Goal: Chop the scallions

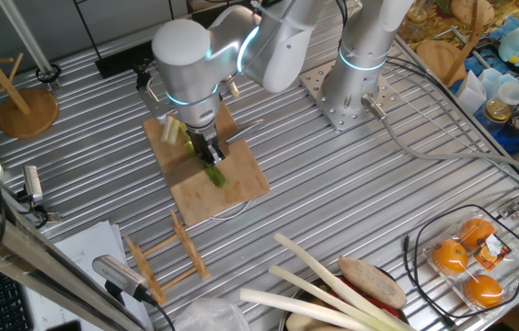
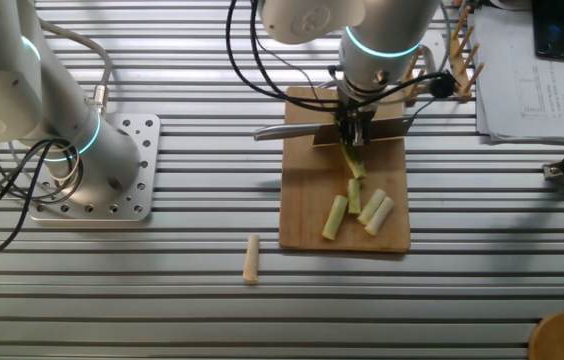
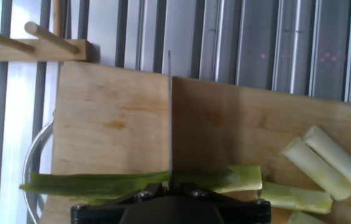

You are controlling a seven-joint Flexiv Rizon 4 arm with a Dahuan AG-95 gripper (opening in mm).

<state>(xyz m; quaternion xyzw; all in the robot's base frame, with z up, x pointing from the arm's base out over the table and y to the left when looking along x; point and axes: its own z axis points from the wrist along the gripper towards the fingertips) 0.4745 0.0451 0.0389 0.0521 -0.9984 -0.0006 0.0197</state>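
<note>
Pincer [image 2: 353, 135] closed on a knife [image 3: 170, 118], blade edge-on and standing across the scallion stalk [image 3: 144, 182] directly beneath it on the wooden cutting board [image 2: 302, 200]. Dark green leaf end to one side of the blade, pale end to the other. Cut pale pieces [image 2: 372, 210] just beyond on the same board; one more piece [image 2: 251, 259] off it on the ridged metal counter [image 2: 182, 290].
</note>
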